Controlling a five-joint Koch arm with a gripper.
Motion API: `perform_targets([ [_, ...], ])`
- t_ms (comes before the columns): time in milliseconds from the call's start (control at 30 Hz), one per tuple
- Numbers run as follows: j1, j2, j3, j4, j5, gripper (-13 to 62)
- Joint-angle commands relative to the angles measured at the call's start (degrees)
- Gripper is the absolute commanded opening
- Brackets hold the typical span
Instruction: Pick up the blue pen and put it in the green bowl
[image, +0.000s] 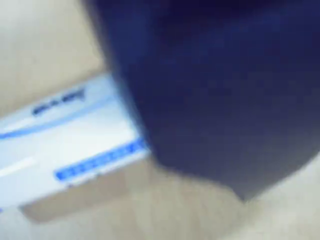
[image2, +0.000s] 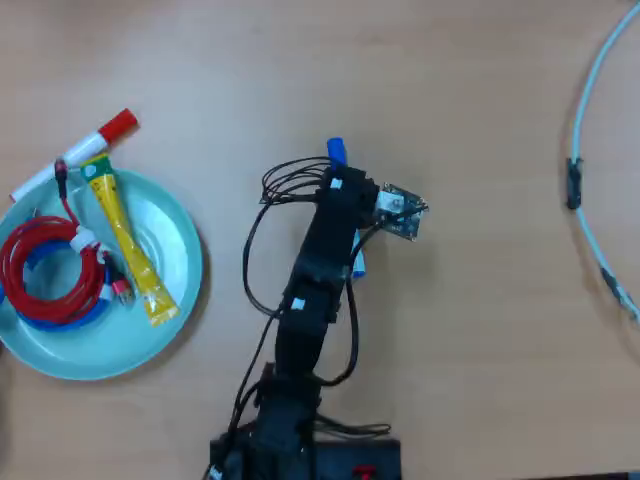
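In the overhead view the blue pen (image2: 336, 151) lies on the wooden table at the centre. Only its blue cap and a bit of its blue end show from under the arm. My gripper (image2: 343, 190) hangs right over the pen's barrel, and the arm hides its jaws. The wrist view is blurred: the pen's white barrel (image: 70, 145) with blue print lies at the left, and a dark blue mass fills the upper right. The green bowl (image2: 175, 235) sits at the far left of the overhead view, well apart from the gripper.
The bowl holds a yellow tube (image2: 128, 245) and a coil of red and blue cable (image2: 45, 275). A white marker with a red cap (image2: 100, 135) rests at its upper rim. A pale hose (image2: 590, 150) curves along the right edge.
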Motion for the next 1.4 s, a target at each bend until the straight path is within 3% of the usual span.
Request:
perform_targets([
  [0,0.1,0.0,-2.1,-1.2,1.1,14.0],
  [100,0.3,0.1,-1.5,-1.1,1.0,-5.4],
  [133,0.3,0.1,-1.4,-1.1,0.5,-8.4],
  [667,-0.1,0.6,1.2,8.1,-2.1,-7.1],
  [1100,-8.5,23.4,-5.9,12.0,-31.6,-7.1],
  [1367,-15.0,31.3,-11.1,11.6,-58.5,-7.1],
])
